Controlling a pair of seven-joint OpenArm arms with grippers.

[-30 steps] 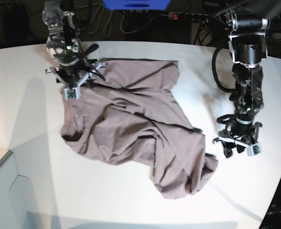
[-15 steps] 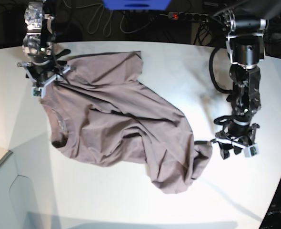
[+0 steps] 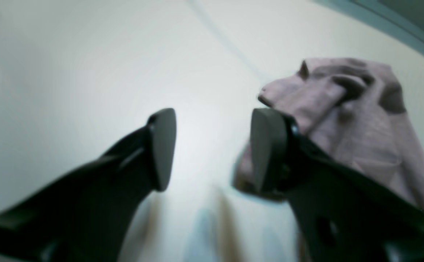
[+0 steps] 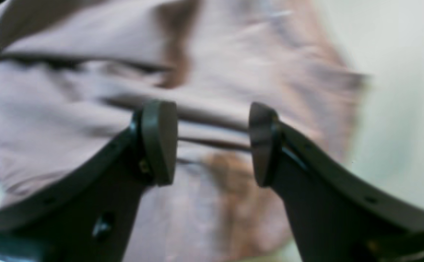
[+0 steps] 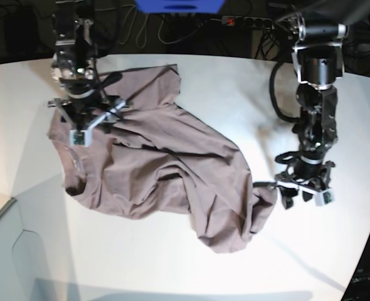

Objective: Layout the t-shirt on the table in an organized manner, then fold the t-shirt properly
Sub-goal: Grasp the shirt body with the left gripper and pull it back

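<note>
A rumpled dusty-mauve cotton t-shirt point(image 5: 166, 163) lies across the middle of the smooth white table point(image 5: 191, 269), creased and bunched toward the lower right. At upper left of the base view, the right gripper point(image 5: 84, 119) hangs over the shirt's upper corner, jaws parted and empty, with the cloth below them blurred in its wrist view. At right, the left gripper point(image 5: 304, 191) sits beside the bunched hem, jaws apart over bare table; whether one finger touches cloth is hard to make out.
</note>
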